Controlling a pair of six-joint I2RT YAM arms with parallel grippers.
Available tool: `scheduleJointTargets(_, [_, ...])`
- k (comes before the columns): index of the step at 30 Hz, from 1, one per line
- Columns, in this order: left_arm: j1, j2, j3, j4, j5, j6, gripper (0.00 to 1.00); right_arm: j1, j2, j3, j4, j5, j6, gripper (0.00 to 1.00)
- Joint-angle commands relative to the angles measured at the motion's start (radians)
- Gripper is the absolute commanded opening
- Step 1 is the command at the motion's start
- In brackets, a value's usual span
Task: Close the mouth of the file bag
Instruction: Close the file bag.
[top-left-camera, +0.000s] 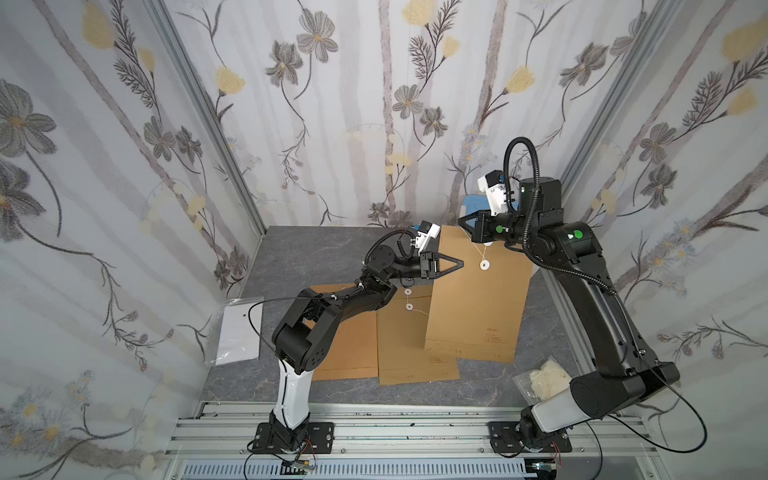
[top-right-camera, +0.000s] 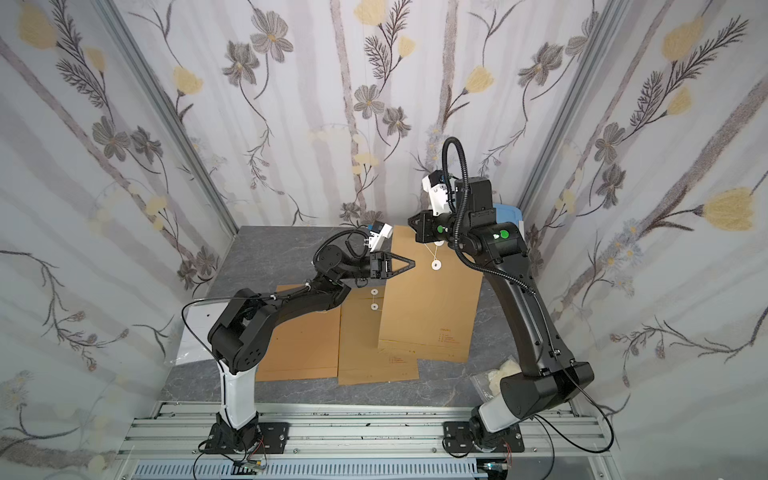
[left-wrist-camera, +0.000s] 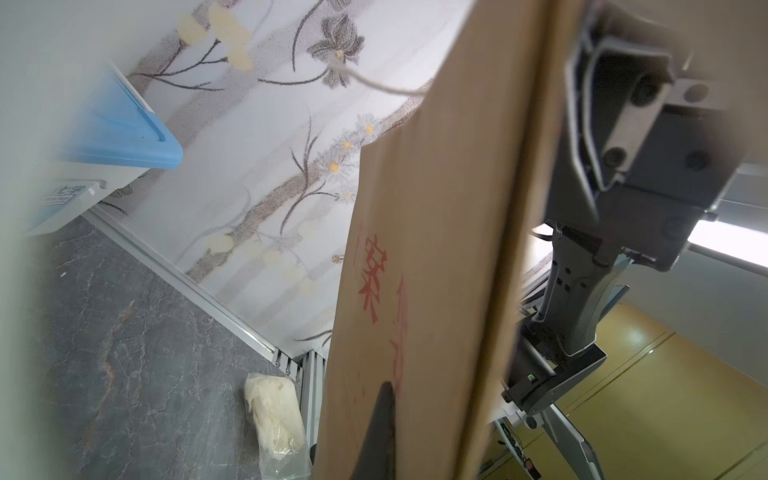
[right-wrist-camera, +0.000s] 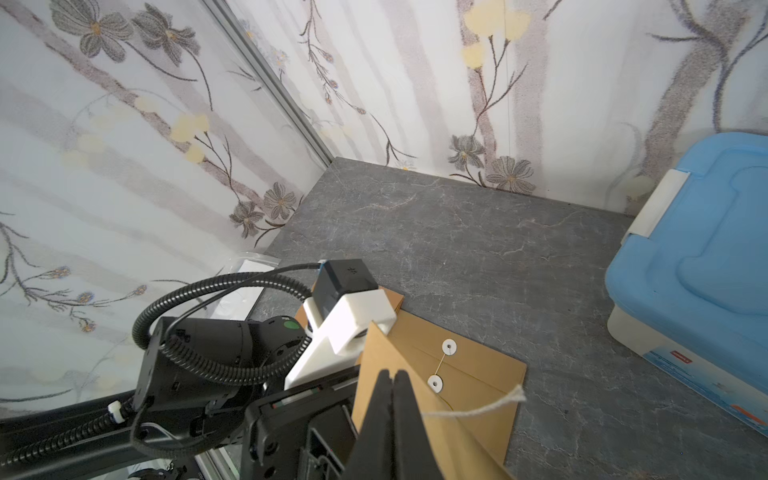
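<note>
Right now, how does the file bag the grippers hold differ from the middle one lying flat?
The raised file bag stands tilted, pinched by the left gripper and right gripper; the flat file bag lies on the table. The flat file bag's cord joins two white discs; the raised file bag's cord end hangs loose. Both are brown paper.

The walls (top-left-camera: 332, 104) are covered in white fabric printed with grey and yellow flowers. Aluminium posts (top-left-camera: 212, 124) mark the rear corners. The worktop (top-left-camera: 311, 249) is dark grey with marble veining. Aluminium rails (top-left-camera: 395, 432) run along its front edge. The left wrist view shows a yellow floor (left-wrist-camera: 665, 395) and a lit strip light (left-wrist-camera: 731, 249).
</note>
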Motion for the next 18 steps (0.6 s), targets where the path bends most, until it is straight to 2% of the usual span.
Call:
scheduleJointTargets(1, [-0.001, 0.008, 0.017, 0.107, 0.014, -0.070, 0.00, 0.024, -0.011, -0.033, 0.096, 0.044, -0.011, 0.00])
scheduleJointTargets(9, [0.002, 0.000, 0.024, 0.095, 0.016, -0.071, 0.00, 0.062, -0.067, -0.176, 0.262, 0.051, 0.053, 0.00])
scheduleJointTargets(18, [0.011, 0.021, 0.039, 0.173, -0.012, -0.150, 0.00, 0.079, -0.142, -0.337, 0.430, 0.041, 0.137, 0.00])
